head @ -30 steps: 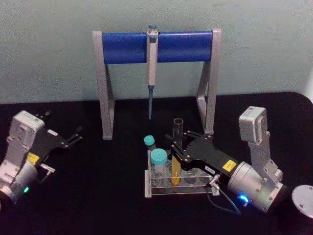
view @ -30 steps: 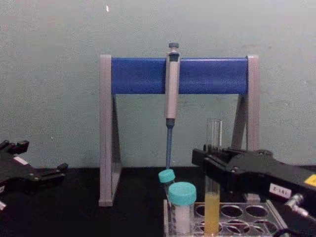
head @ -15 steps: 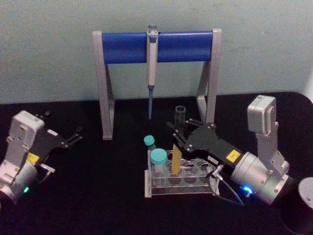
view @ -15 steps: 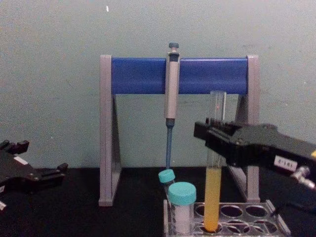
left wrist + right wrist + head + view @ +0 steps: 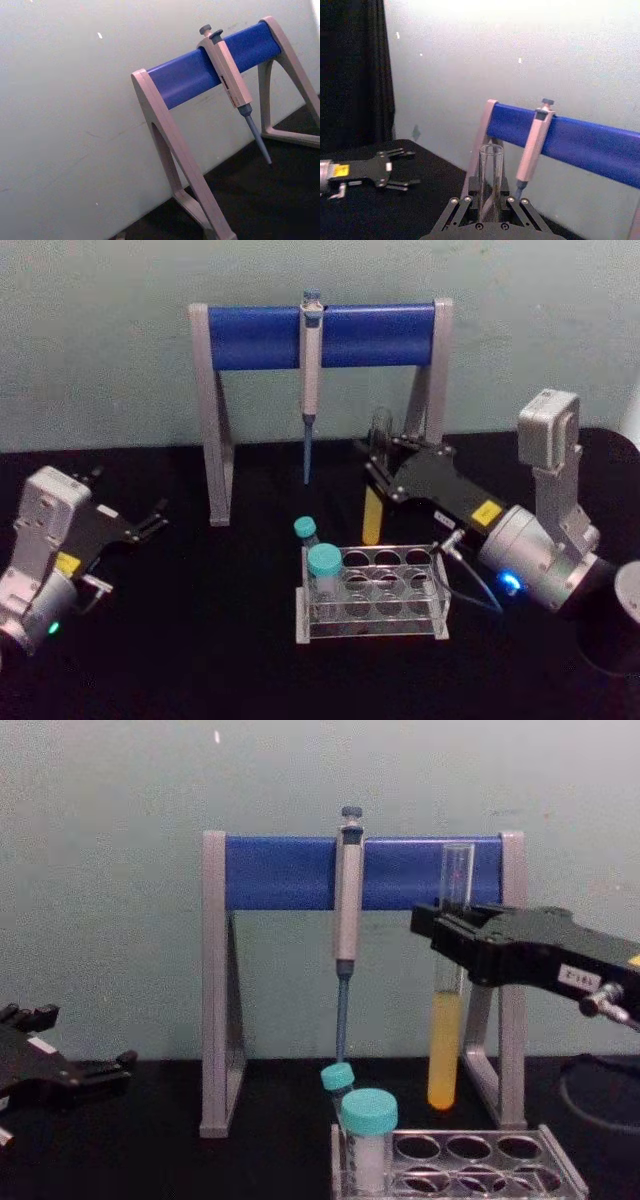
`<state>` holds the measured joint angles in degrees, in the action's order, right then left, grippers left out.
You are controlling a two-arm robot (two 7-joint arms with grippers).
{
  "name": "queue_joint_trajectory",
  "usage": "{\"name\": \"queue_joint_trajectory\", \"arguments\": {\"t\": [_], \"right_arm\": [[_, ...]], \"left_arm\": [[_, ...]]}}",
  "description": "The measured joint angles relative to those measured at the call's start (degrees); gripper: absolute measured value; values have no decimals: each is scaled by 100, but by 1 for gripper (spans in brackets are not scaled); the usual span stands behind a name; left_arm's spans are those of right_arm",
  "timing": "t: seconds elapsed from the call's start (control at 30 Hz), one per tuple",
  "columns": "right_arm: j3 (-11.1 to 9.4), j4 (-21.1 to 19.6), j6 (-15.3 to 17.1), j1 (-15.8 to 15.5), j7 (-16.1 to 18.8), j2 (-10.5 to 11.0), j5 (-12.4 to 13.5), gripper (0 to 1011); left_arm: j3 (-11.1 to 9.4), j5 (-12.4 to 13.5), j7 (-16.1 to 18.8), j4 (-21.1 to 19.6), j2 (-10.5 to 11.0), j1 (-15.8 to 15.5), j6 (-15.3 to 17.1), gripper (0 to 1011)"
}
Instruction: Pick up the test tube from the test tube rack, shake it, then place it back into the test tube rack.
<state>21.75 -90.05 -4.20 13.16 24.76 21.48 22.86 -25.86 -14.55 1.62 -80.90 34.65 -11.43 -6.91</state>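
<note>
Black tabletop (image 5: pixel 200 665), pale wall behind. Right gripper (image 5: pixel 436 932), right of centre in the chest view, is clamped on the test tube (image 5: pixel 445 1055). The tube is upright (yellow liquid in its lower half), its bottom clear above the test tube rack (image 5: pixel 372 614). Left gripper (image 5: pixel 152 522) is parked at lower left, fingers spread, holding nothing.

The middle of the test tube (image 5: pixel 445 1050) is hidden behind the right pincer (image 5: pixel 452 935). The chest view's bottom edge cuts off the test tube rack (image 5: pixel 500 1163).
</note>
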Motion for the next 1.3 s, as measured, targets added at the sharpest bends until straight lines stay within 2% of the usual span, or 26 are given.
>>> {"name": "queue_joint_trajectory", "arguments": {"t": [0.43, 0.77, 1.07, 1.3], "right_arm": [[-22, 518, -106, 359, -58, -225, -177, 226], [-64, 697, -153, 448, -73, -329, -228, 226], [-193, 530, -125, 331, -175, -239, -310, 226], [-337, 21, 121, -34, -234, 14, -330, 226]], "left_arm": [[0, 0, 0, 0, 0, 0, 0, 1001], [0, 0, 0, 0, 0, 0, 0, 1001], [0, 0, 0, 0, 0, 0, 0, 1001], [0, 0, 0, 0, 0, 0, 0, 1001]]}}
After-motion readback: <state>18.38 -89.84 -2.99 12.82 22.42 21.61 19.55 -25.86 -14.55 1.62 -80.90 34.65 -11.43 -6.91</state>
